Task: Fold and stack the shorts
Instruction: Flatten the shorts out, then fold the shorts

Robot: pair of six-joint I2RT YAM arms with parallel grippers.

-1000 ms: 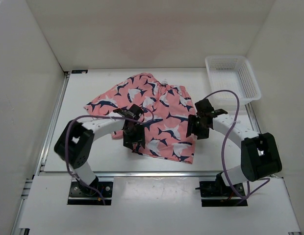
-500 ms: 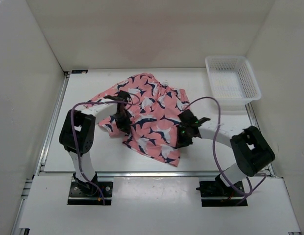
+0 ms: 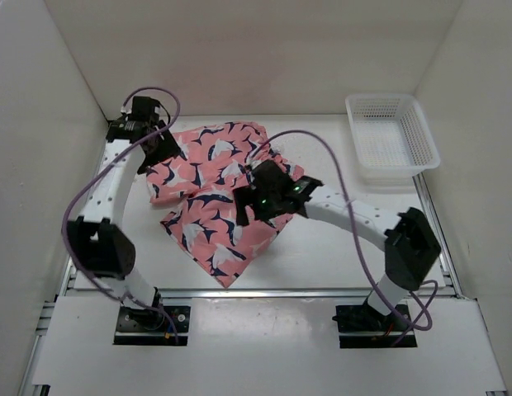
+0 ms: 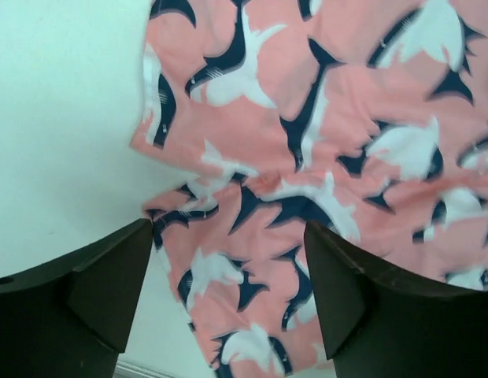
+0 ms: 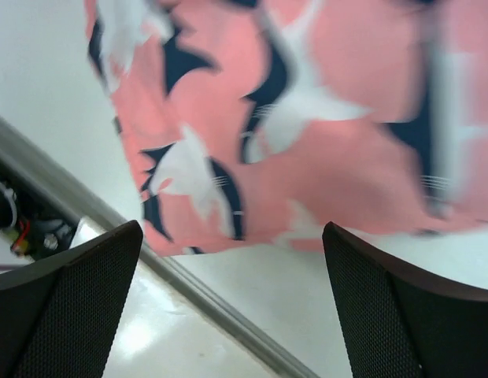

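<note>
The coral-pink shorts point(image 3: 210, 186) with navy-and-white sharks lie crumpled on the white table, running diagonally from back left to front centre. My left gripper point(image 3: 159, 148) hovers at their back left edge. In the left wrist view it point(image 4: 228, 228) is open and empty above the fabric point(image 4: 323, 118). My right gripper point(image 3: 249, 205) hangs over the middle of the shorts. In the right wrist view it point(image 5: 232, 228) is open wide and empty, with the shorts' front hem point(image 5: 307, 94) beyond the fingertips.
A white mesh basket point(image 3: 392, 136) stands at the back right, apart from the shorts. White walls close in the table point(image 3: 347, 247) on three sides. A metal rail point(image 5: 228, 315) runs along the table's near edge.
The left arm swung from the middle to the back left corner. The right arm moved left over the shorts. The shorts shifted left and now lie more bunched and diagonal.
</note>
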